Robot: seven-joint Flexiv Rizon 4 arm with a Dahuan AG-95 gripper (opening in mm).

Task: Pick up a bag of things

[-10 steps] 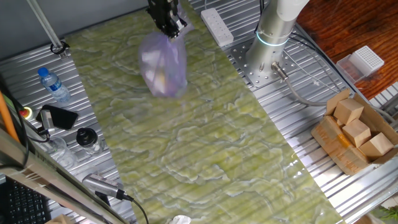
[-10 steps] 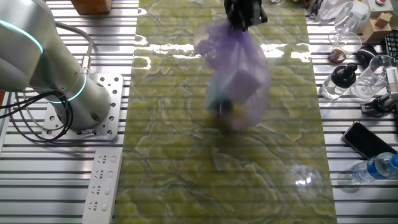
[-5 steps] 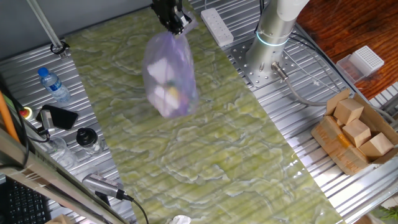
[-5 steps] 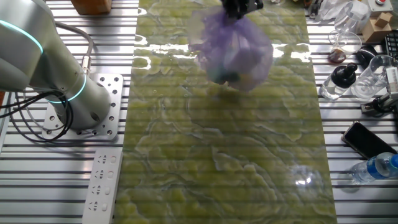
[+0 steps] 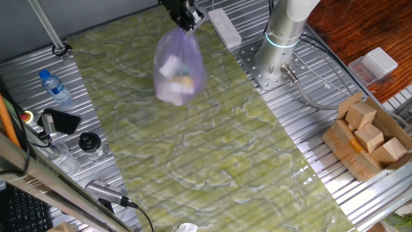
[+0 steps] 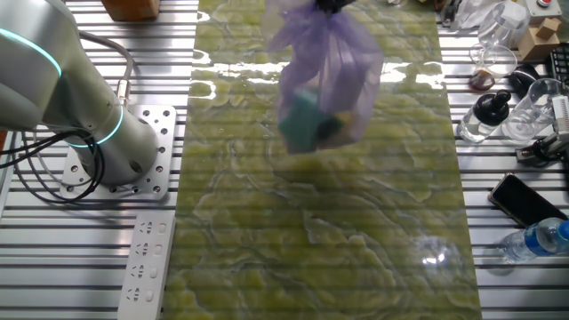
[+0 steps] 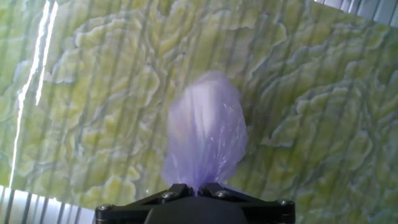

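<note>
The bag of things (image 5: pixel 179 68) is a translucent pale-purple plastic bag that hangs in the air above the green marbled mat (image 5: pixel 212 148). White packets and a small yellow item show through it. My gripper (image 5: pixel 185 16) is shut on its bunched top at the upper edge of one fixed view. In the other fixed view the bag (image 6: pixel 324 80) hangs blurred, with the gripper mostly cut off at the top. In the hand view the bag (image 7: pixel 205 134) hangs straight below the closed gripper (image 7: pixel 198 188).
A brown cardboard box of wooden blocks (image 5: pixel 368 138) stands at the right. A power strip (image 5: pixel 224 27) lies by the arm base (image 5: pixel 282 48). A water bottle (image 5: pixel 55 89), a phone (image 5: pixel 59 120) and jars (image 5: pixel 90 144) sit on the left rack.
The bag has swung under the gripper from side to side while held off the mat. The gripper has moved slightly up and out toward the frame's top edge.
</note>
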